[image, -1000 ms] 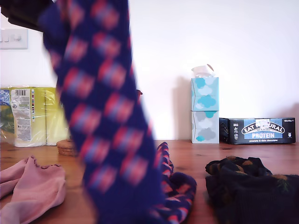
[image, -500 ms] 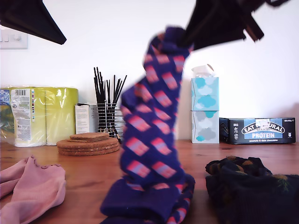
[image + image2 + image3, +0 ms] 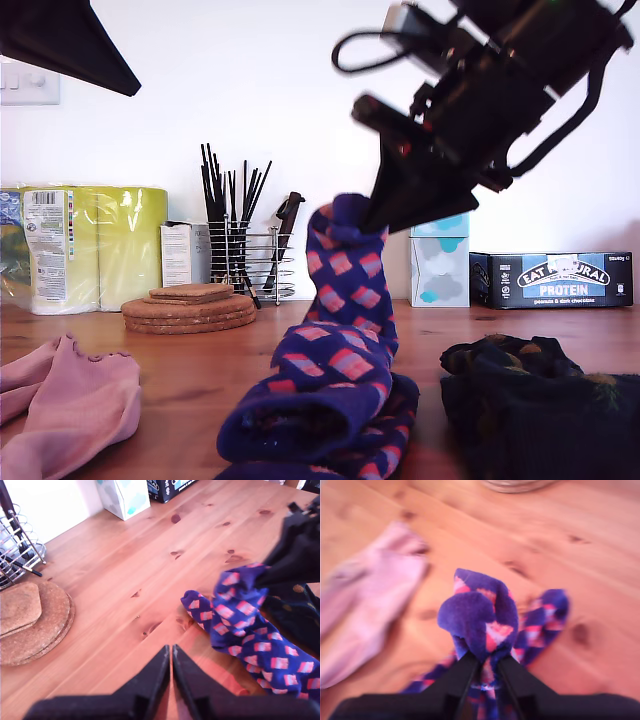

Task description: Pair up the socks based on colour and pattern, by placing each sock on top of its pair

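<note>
My second gripper [image 3: 372, 222] [image 3: 487, 660] is shut on the cuff end of a navy sock [image 3: 340, 300] [image 3: 480, 615] [image 3: 240, 610] with pink-orange diamonds. That sock's lower part folds onto a matching navy sock [image 3: 398, 415] lying on the table. Pale pink socks [image 3: 70, 410] [image 3: 375, 595] lie at the exterior view's lower left. Near-black dotted socks [image 3: 530, 400] [image 3: 295, 610] are heaped at its lower right. My first gripper [image 3: 170, 650] [image 3: 120, 80] hangs high at the exterior view's upper left, shut with nothing between its fingers.
Along the wall stand yellow paper rolls [image 3: 90, 245], a small white box [image 3: 182, 255], a wire rack of black sticks [image 3: 240, 250], a tissue box [image 3: 440, 270] and a protein bar box [image 3: 550, 280]. Cork mats [image 3: 190, 308] [image 3: 30, 625] are stacked on the wooden table [image 3: 180, 390].
The held navy sock swung from the exterior view's left toward the middle and came down; its lower part now rests folded on the navy sock on the table.
</note>
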Motion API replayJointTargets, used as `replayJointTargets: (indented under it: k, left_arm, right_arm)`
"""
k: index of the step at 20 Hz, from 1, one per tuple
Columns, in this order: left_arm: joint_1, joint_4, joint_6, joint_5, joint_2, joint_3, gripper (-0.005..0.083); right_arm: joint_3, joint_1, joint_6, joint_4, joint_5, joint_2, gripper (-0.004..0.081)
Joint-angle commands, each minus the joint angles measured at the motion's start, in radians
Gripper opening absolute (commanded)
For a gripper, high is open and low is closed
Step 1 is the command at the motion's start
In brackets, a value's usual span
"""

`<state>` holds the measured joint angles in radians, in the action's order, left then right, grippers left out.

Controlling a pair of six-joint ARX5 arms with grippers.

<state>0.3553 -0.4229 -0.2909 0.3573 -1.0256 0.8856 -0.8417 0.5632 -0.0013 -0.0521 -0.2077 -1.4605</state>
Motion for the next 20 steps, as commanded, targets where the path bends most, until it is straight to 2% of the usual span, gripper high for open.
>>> replayJointTargets:
  k: [1,3,4,7,10,17,18,19,20]
  left_arm:
    - [0.0,0.002,0.004,0.001,-0.008,-0.021,-0.0022]
    - [0.0,0.002,0.004,0.001,-0.008,-0.021,-0.0022]
    - [0.0,0.002,0.004,0.002,-0.008,-0.021,-0.0022]
    - [0.0,0.002,0.004,0.005,-0.008,-0.021,-0.0022]
    - [0.0,0.002,0.004,0.005,-0.008,-0.021,-0.0022]
    - [0.0,0.003,0.004,0.023,-0.008,-0.021,-0.0022]
    - [0.0,0.003,0.004,0.027,-0.008,-0.021,-0.0022]
    - [0.0,0.003,0.003,0.027,-0.008,-0.021,-0.0022]
    - [0.0,0.003,0.003,0.027,-0.008,-0.021,-0.0022]
  right_arm:
    - [0.006,-0.009,-0.018,0.022,0.033,-0.021,0.0174]
    - [0.006,-0.009,-0.052,0.045,0.055,-0.037,0.0356]
    - [0.006,-0.009,-0.052,0.065,0.068,-0.039,0.0391]
    - [-0.001,-0.011,-0.051,0.115,0.114,-0.039,0.0396]
    - [-0.014,-0.023,-0.052,0.108,0.113,-0.038,0.0396]
    - [-0.07,-0.023,-0.053,-0.011,0.113,0.045,0.0395]
    - [-0.078,-0.023,-0.052,-0.045,0.114,0.071,0.0368]
    - [-0.082,-0.023,-0.048,-0.087,0.113,0.101,0.0279]
    - [-0.082,-0.023,-0.032,-0.125,0.114,0.13,0.0132]
